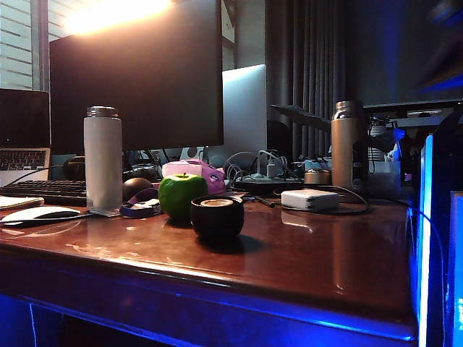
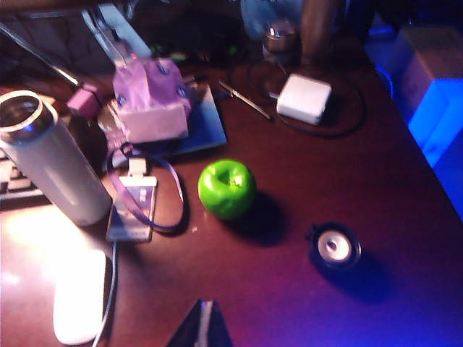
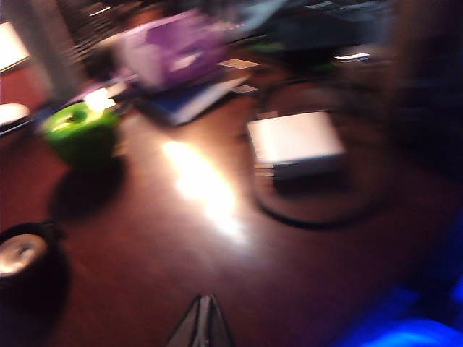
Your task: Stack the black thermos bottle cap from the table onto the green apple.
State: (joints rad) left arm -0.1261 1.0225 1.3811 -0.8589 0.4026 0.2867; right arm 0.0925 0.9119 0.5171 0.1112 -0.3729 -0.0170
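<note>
Both tools aloft over the counter [image 1: 304,260], only the right one visible in the exterior view, blurred near the top-right corner. Left tool [image 2: 205,318] seen only as a dark wedge at the edge of its wrist picture, tips together as far as can be made out, nothing between them. Right tool [image 3: 205,312] likewise pinched fully closed and empty, its picture smeared by blur. Black thermos bottle cap [image 1: 217,215] standing on the counter near the front edge, just beside the green apple [image 1: 181,194] and apparently a little apart from it, toward the right-arm side and slightly nearer the front. From the left wrist view, cap [image 2: 333,247] and apple [image 2: 227,189] both ahead of the tool, apple nearly straight on, cap off to one side. From the right wrist view, cap [image 3: 22,253] close by and off to the side, apple [image 3: 81,134] farther beyond it; right arm judged the nearer one to the cap. No long axis to speak of: squat, round, black, cup-like, pale circular face turned upward, roughly as wide as the apple, so approach from straight above likely, jaws needing to open first. Apple glossy, bright green, stem dimple up, a rounded seat for the cap
</note>
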